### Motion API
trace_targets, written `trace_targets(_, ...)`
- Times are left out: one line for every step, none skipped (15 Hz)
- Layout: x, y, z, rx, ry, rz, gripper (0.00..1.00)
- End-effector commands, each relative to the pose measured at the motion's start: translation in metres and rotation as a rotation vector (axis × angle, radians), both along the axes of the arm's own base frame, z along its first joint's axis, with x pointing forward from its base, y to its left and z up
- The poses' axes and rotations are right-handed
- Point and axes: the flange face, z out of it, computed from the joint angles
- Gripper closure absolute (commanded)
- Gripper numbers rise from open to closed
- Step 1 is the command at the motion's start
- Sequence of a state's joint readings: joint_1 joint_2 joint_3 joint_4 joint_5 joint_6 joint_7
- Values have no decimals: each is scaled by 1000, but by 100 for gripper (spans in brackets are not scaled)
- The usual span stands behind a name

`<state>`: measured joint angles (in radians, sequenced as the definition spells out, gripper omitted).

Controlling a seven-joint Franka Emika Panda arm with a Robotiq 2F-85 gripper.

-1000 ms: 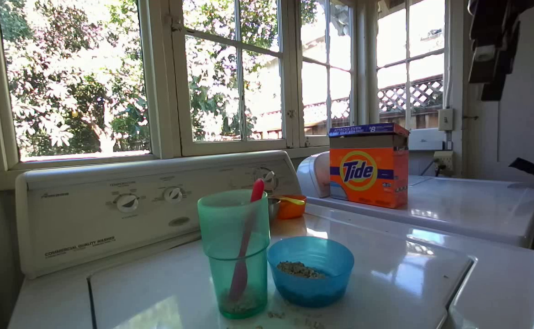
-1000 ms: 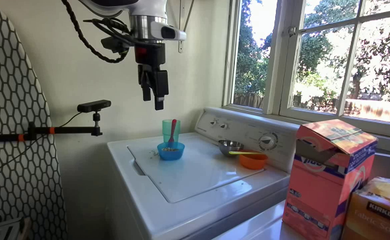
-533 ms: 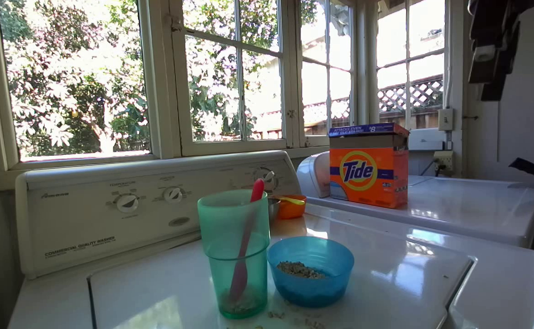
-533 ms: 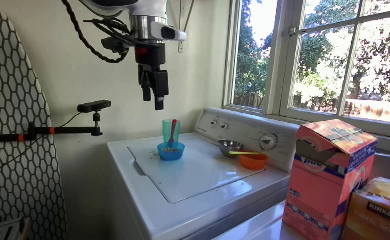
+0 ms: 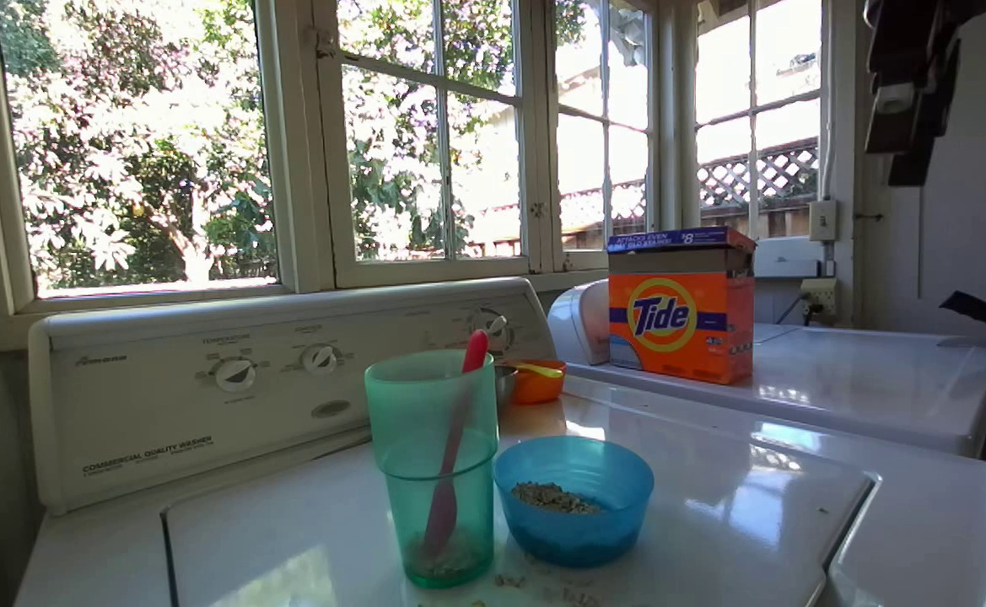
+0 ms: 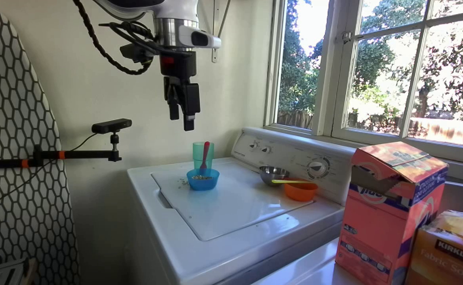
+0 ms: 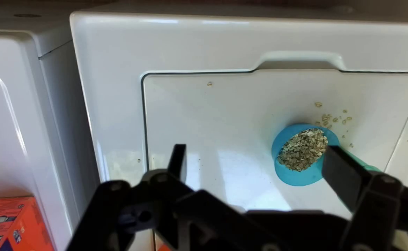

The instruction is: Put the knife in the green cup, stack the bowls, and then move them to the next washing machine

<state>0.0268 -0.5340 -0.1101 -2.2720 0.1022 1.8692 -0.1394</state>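
Okay, claw (image 7: 256,153) spread, holding nothing, well above tabletop (image 6: 227,211); knife (image 6: 292,181) across orange bowl (image 6: 300,193), end jutting toward steel bowl (image 6: 269,176), contact unclear. Likely step: fetch knife. Pinch crosswise from above, lift straight off rim, turn upright, lower into cup (image 6: 198,152) beside red utensil (image 6: 206,150).

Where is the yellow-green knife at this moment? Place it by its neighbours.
In an exterior view, the knife lies right of centre, atop the orange bowl, one end sticking out toward the steel bowl.
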Motion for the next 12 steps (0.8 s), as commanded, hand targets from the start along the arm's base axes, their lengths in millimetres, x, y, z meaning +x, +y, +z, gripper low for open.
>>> trace_targets(8, 1, -3, -38, -10, -44, 0)
trace_targets(19, 3, -6, -64, -37, -59, 0)
trace_targets(30, 7, -9, -77, -60, -62, 0)
trace_targets(40, 11, -12, -80, -74, -74, 0)
trace_targets(53, 17, -17, -88, -91, -96, 0)
trace_targets(64, 21, -22, -109, -101, -142, 0)
trace_targets(78, 27, -28, -138, -126, -201, 0)
trace_targets(90, 34, -34, -157, -150, -238, 0)
trace_targets(102, 37, -40, -179, -166, -284, 0)
trace_targets(114, 40, -46, -202, -183, -327, 0)
trace_targets(126, 40, -55, -224, -181, -377, 0)
trace_targets(135, 41, -60, -247, -182, -425, 0)
